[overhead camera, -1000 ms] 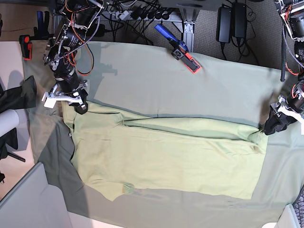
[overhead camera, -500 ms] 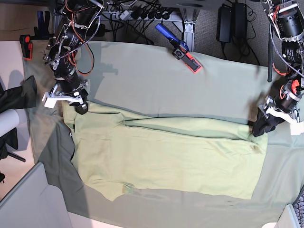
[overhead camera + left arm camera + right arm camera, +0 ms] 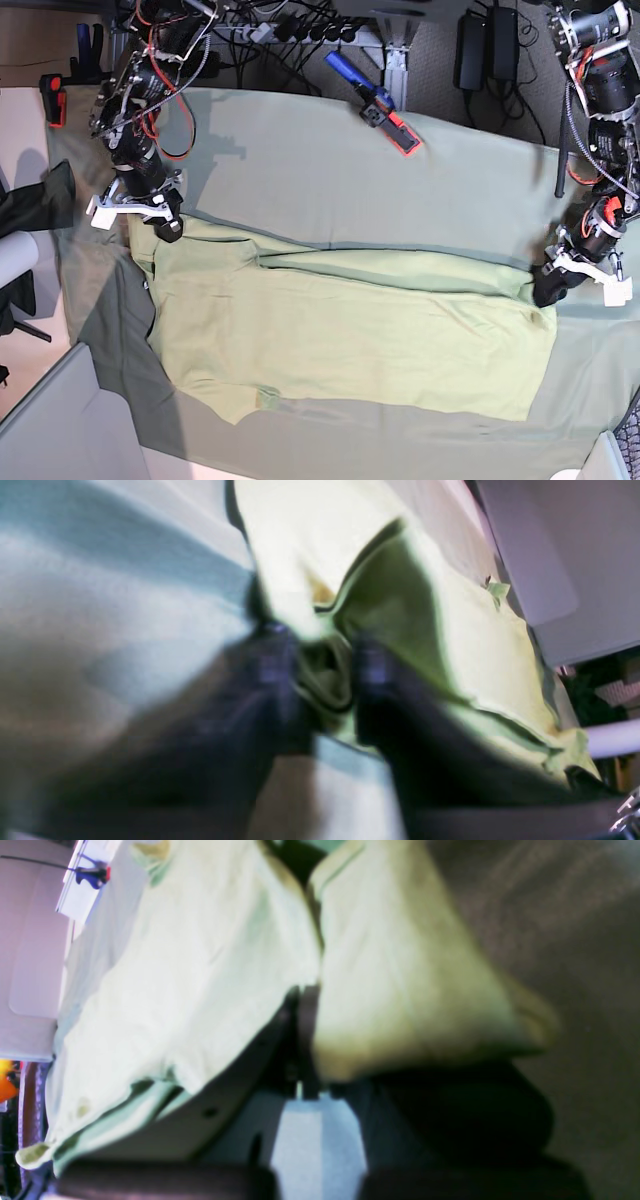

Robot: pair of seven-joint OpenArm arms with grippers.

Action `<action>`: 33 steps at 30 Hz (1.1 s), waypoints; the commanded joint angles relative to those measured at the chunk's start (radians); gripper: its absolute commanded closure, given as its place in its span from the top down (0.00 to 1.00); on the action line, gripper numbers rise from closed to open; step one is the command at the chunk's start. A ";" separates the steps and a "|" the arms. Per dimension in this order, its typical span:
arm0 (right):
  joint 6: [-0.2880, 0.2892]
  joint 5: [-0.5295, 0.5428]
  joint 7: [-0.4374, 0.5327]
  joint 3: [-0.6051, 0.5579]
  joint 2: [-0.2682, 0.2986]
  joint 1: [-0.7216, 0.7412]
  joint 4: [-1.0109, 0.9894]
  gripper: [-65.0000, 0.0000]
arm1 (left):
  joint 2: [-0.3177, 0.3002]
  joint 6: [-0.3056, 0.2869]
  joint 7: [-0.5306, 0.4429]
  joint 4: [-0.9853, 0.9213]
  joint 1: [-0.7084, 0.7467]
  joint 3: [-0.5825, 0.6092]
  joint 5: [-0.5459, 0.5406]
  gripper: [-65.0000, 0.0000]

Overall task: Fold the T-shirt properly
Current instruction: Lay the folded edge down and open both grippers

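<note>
**Left arm in on the hem corner; right arm unmoved at the shoulder**

Shirt [image 3: 350,330] spread flat on the cloth [image 3: 320,170], lengthwise across the counter's middle and nearer its front edge. Far long side already turned in as a narrow band.

Over the last second: left gripper [image 3: 548,292] swung in from the counter's edge on its own side and down, now planted on the shirt's far hem corner. In its wrist view, dark fingers [image 3: 272,665] set apart with a bunched fold of shirt [image 3: 450,630] between them. Picture too blurred to say whether clamped or only straddling the fold, so grip not confirmed.

Right gripper [image 3: 168,228] at the opposite end, on the far shoulder corner, in the same spot as a second ago. In its wrist view [image 3: 302,1040], jaws drawn together with shirt [image 3: 175,965] fabric pinched in and draped over one side; looks like a firm hold.

Shirt itself barely shifted, only a little puckering at the hem corner under the left gripper.

Meaning for the task, as a judgement: both far corners now covered, one at each end, which sets up a two-handed lift and carry of that long side toward the front edge. Fold not yet begun. Main risk: left side lifting without a true pinch, or catching the cloth along with the shirt.
</note>
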 commanded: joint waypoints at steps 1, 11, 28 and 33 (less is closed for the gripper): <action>0.037 0.011 0.022 0.003 0.016 0.013 0.019 0.00 | 0.003 -0.035 0.040 0.001 -0.005 0.015 -0.017 0.04; 0.037 0.012 0.021 0.003 0.022 0.015 0.019 0.00 | 0.002 -0.106 0.155 0.053 -0.005 0.056 -0.172 0.00; 0.071 0.097 -0.058 0.005 0.095 -0.085 0.148 0.00 | -0.047 -0.106 0.251 0.257 0.098 0.056 -0.243 0.00; 0.071 0.105 -0.065 0.005 0.105 -0.164 0.227 0.00 | -0.092 -0.106 0.257 0.345 0.174 0.056 -0.261 0.00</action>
